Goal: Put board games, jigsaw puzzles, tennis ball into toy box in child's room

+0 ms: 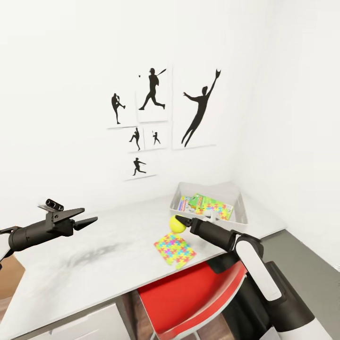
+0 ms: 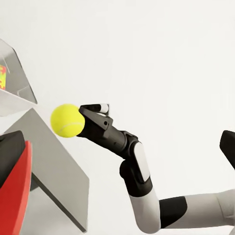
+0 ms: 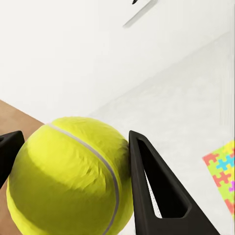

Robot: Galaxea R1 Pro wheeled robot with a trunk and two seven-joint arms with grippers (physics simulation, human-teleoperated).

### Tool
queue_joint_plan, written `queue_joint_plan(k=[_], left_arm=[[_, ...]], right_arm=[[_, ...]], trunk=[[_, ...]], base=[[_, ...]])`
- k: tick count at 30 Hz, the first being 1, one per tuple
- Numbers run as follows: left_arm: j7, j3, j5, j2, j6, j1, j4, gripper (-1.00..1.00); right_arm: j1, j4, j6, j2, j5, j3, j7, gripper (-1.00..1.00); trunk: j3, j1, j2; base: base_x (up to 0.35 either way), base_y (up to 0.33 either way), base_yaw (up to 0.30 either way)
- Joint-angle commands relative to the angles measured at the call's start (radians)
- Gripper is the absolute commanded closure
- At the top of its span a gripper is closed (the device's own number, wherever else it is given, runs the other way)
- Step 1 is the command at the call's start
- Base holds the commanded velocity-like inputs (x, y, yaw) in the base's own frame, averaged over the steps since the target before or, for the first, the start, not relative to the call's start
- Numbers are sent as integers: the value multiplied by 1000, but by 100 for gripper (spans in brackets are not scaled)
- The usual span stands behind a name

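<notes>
The yellow tennis ball [image 1: 178, 223] hangs just above the table [image 1: 94, 269], held in my right gripper [image 1: 181, 222], which is shut on it. The right wrist view has the ball [image 3: 68, 176] large between the two black fingers [image 3: 156, 191]. From the left wrist camera, the ball [image 2: 67, 120] sits at the tip of the right arm. Just behind the ball stands the toy box [image 1: 238, 208], holding a green-edged board game [image 1: 208, 202] and other colourful flat pieces. One jigsaw puzzle [image 1: 174, 249] lies flat near the table's front edge, to the left of my right forearm. My left gripper [image 1: 89, 215] hovers open over the table's left part.
A red chair [image 1: 189, 297] is pushed in under the table's front edge, below the puzzle. Black baseball-player silhouettes [image 1: 153, 108] hang on the white wall behind. The room's corner and right wall close in beside the toy box. A lower dark grey surface [image 1: 302, 264] lies to the right.
</notes>
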Motion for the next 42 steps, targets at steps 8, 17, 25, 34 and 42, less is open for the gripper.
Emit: queue_joint_plan(k=[8, 17, 25, 34, 42], left_arm=[[-3, -2, 1, 1, 3, -2, 2, -100], [-2, -2, 2, -2, 3, -1, 2, -100], [-3, -2, 2, -2, 2, -1, 2, -100], [-3, -2, 2, -1, 3, -1, 2, -100], [-3, -2, 3, -1, 3, -1, 2, -100]], right_arm=[[-1, 0, 1, 0, -2, 1, -3, 100], [-75, -1, 94, 7, -5, -65, -16, 100], [-484, 295, 345, 34, -4, -287, -148, 100], [-630, 696, 345, 28, 4, -293, -498, 100], [-643, 759, 321, 11, 10, -291, -584, 100]], trunk=[[-2, 1, -2], [-2, 1, -2], [-2, 1, -2], [-2, 1, -2], [-2, 1, -2]], base=[[0, -73, 0], [0, -2, 0], [0, 0, 0], [0, 0, 0], [0, 0, 0]])
